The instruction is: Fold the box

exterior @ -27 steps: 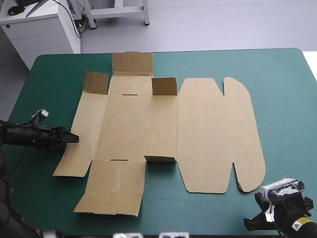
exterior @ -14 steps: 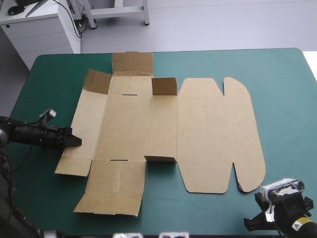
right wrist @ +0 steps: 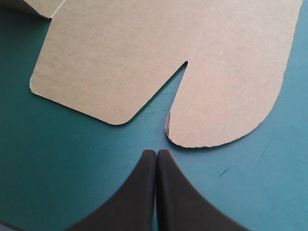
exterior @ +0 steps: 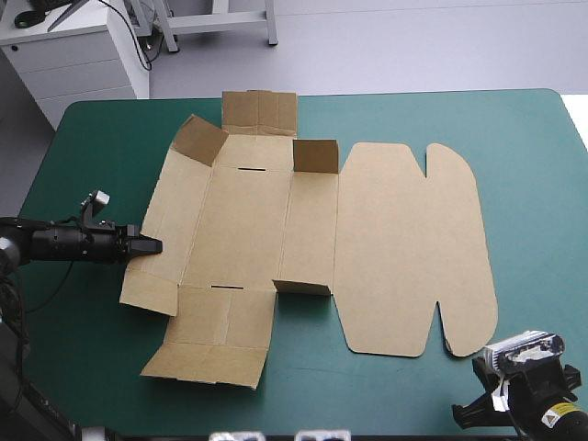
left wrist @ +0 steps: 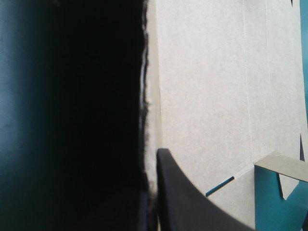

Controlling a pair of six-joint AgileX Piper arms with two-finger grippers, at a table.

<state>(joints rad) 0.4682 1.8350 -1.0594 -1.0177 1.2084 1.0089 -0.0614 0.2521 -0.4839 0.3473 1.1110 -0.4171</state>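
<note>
Fingers of your left claw (exterior: pixel 147 246) are all but shut on the left edge of the box (exterior: pixel 266 230). The left wrist view shows one black finger (left wrist: pixel 192 207) lying on the board's top face, with the raw edge of the sheet right beside it. The other side is lost in shadow, so take the pinch as my reading.

Since the earlier pictures that claw has travelled right, and the whole sheet went with it. The box has slid right and swung a little, and its far flap (exterior: pixel 260 112) now sits farther right. The left side panel (exterior: pixel 165 230) is partly raised. I judge the push is moving the board as well as tilting the panel, and the fold has barely begun.

The box lies flat on the teal-green cover (exterior: pixel 542 184), left of centre, with only the left side panel and small corner tabs raised. Its lid (exterior: pixel 409 248) is spread to the right.

Your right claw (right wrist: pixel 156 153) is closed, tips meeting, near the table's near right corner. It sits just short of the lid's rounded tabs and touches nothing.
</note>
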